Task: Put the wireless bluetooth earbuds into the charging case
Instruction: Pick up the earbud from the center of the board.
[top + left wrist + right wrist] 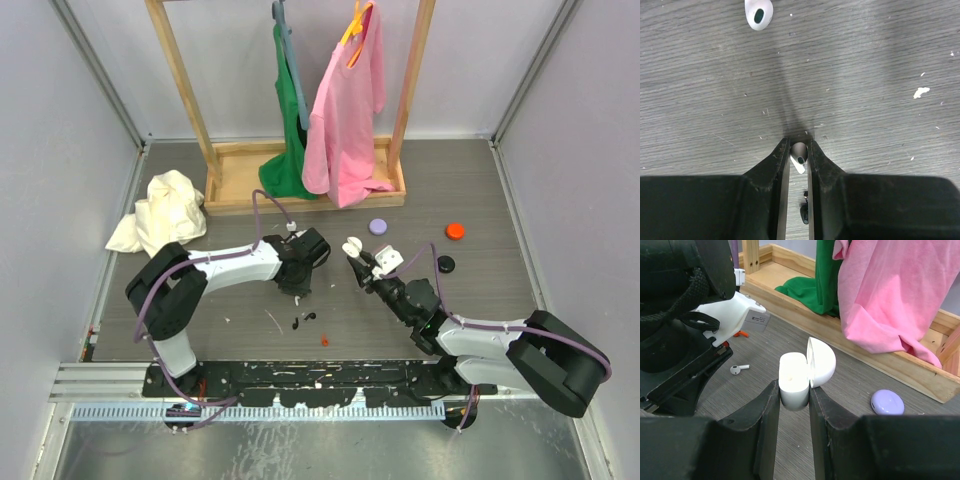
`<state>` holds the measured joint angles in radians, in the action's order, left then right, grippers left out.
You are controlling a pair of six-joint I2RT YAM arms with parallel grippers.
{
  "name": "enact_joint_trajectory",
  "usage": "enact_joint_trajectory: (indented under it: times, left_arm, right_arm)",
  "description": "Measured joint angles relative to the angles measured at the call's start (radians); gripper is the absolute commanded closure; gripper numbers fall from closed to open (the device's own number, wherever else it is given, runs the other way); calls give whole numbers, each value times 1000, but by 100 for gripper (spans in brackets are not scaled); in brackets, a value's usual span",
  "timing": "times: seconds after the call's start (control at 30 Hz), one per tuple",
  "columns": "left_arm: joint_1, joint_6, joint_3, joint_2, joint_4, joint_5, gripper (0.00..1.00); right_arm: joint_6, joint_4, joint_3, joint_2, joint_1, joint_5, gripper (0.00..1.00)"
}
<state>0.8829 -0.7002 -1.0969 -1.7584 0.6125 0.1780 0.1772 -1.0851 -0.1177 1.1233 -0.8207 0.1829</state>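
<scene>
Left gripper (798, 144) pinches one earbud (799, 151) on open tabletop (865, 100); right gripper (793, 388) clamps open charging case (792, 369), second earbud (738, 369) lying apart

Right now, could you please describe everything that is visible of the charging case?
The charging case is white, smooth and rounded, and looks like glossy plastic. It stands upright with its domed lid swung open, hinged at one side. The right end effector pinches its lower body between both fingers. No earbud shows inside. It is held up above the table.
</scene>
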Motion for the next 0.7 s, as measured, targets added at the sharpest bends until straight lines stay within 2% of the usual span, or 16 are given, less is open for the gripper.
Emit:
enact_joint_trajectory:
  times: [0.13, 0.33, 0.7]
  left_arm:
    - [0, 0, 2, 23, 6, 14, 92]
    - [4, 1, 10, 144, 6, 76, 95]
    - [100, 74, 29, 346, -56, 297, 98]
  right_arm:
    - [3, 1, 0, 0, 0, -6, 99]
    - [8, -10, 0, -3, 0, -38, 99]
    - [11, -37, 0, -3, 0, -121, 99]
